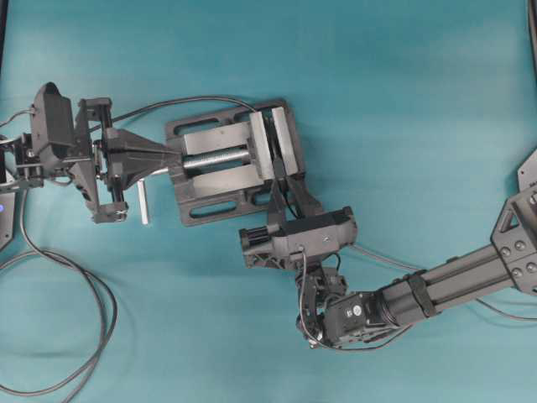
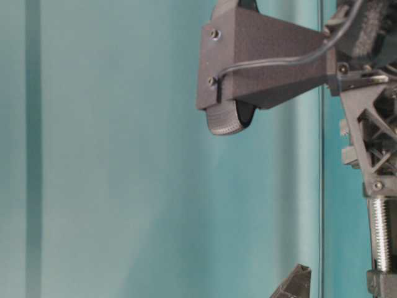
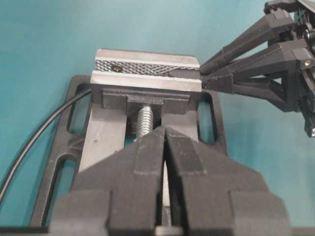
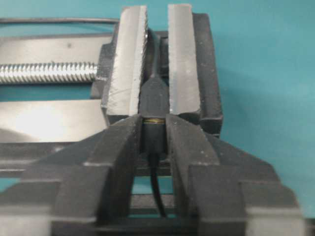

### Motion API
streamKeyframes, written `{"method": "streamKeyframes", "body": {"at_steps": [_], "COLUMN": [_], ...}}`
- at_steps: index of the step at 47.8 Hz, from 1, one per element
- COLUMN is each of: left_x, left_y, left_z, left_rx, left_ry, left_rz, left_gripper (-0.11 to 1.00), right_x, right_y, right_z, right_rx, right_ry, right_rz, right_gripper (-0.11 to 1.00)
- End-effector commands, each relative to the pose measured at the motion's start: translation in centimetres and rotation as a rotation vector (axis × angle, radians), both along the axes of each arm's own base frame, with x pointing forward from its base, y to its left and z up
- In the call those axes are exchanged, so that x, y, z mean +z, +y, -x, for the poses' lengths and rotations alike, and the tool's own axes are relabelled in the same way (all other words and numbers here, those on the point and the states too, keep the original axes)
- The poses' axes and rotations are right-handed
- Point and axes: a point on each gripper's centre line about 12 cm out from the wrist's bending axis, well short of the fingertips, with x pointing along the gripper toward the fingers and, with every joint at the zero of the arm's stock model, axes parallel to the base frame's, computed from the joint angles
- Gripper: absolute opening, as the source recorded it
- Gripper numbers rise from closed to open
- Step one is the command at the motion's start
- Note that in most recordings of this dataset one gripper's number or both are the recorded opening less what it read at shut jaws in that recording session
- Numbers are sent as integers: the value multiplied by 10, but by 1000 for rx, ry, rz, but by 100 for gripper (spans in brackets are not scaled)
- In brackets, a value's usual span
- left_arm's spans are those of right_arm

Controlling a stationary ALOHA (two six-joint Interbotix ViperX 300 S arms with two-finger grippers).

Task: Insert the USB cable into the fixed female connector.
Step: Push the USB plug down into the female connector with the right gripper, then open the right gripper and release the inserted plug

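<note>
The right tool point(image 4: 153, 135) sits right at the end of the vise point(image 4: 184, 59), its two fingers point(image 4: 118, 147) flanking the small black plug of the USB cable point(image 4: 153, 132). Narrow gaps seem to show on either side of the plug, so the grip looks slackened or letting go; I cannot tell for certain whether the pads still touch it. Just ahead of the tool's tips, the fixed female connector point(image 4: 153, 96) is clamped between the vise's serrated faces, and only a thin brassy line shows between it and the plug, so the plug appears seated or nearly so. The plug's thin cable trails back between the fingers toward the wrist.

The left tool point(image 3: 165, 147) has its fingers pressed together on nothing, pointing along the vise screw from the other end of the vise.

The plug is light, rigid and smooth-sided, so take it across its flat flanks, close behind the metal tip. The cable is limp and gives no push, and pulling on it would stress the joint. The clamped connector should resist a straight push, but a skewed one could bend the tip
</note>
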Motion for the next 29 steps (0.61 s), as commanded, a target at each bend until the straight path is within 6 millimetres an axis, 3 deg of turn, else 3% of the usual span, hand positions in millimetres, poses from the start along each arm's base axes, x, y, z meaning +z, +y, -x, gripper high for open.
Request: {"method": "streamKeyframes", "body": {"at_steps": [1,10,29], "left_x": [6,6,6], "left_y": [-1,-1,-1], "left_z": [-2,-2,-2], "left_rx": [-4,-6,-6], "left_ry": [-26,-26,-25], "left_rz": [-2,-4,-7], "left_gripper": [2,2,2], "right_x": [18,22,26], "right_y": [-22,-16,17], "right_z": [-6,-2,2], "right_rx": [-58,-61,-19], "right_ry": [-48,-49,-57], "right_rz": [-23,-35,-75], "right_gripper": [36,57,58]}}
